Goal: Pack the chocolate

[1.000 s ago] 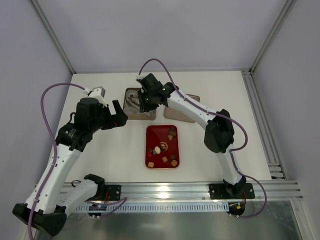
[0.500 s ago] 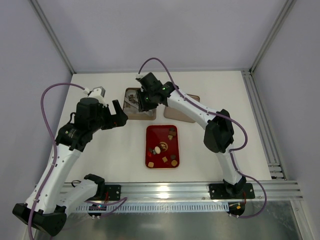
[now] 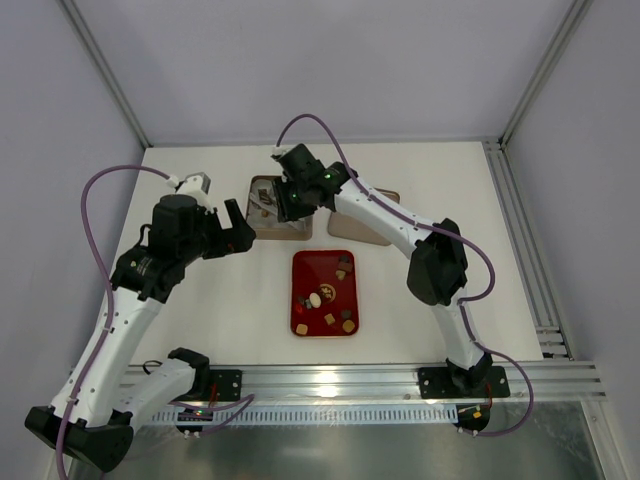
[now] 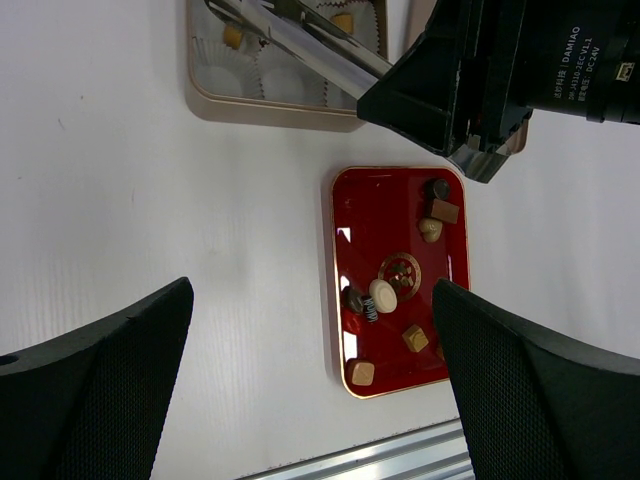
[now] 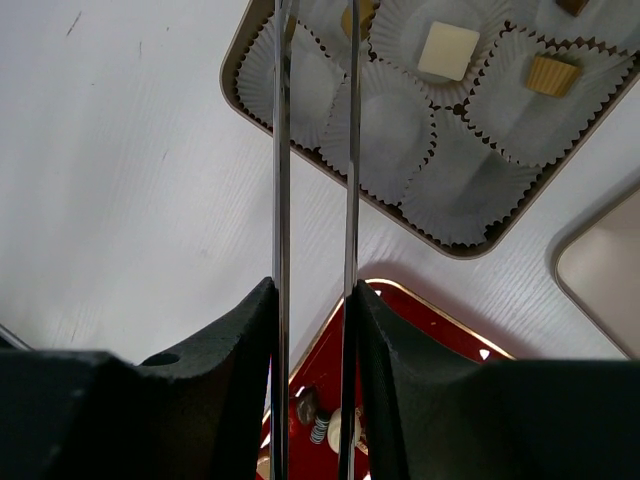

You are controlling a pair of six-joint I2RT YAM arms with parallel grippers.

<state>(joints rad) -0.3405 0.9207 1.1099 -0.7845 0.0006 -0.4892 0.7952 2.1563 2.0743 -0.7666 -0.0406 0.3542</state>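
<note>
Chocolate pieces (image 4: 384,294) lay in your red tray (image 4: 380,212); your left claw (image 4: 312,298) stood wide, your right claw (image 5: 314,60) narrow over the box (image 4: 260,117).

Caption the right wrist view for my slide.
Right pincer over the cup-lined box, a cream chocolate and a tan chocolate in cups, red tray beside it.

Looks like a robotics lab test cell. Given away by a white worktop (image 3: 235,325) boxed in by plain pale wall panels (image 3: 320,70) and aluminium corner posts (image 3: 107,75), by two white jointed arms (image 3: 113,330) bolted to a slotted aluminium rail (image 3: 340,379) along the near edge, and by purple cables (image 3: 305,120) looping loose off both arms
</note>
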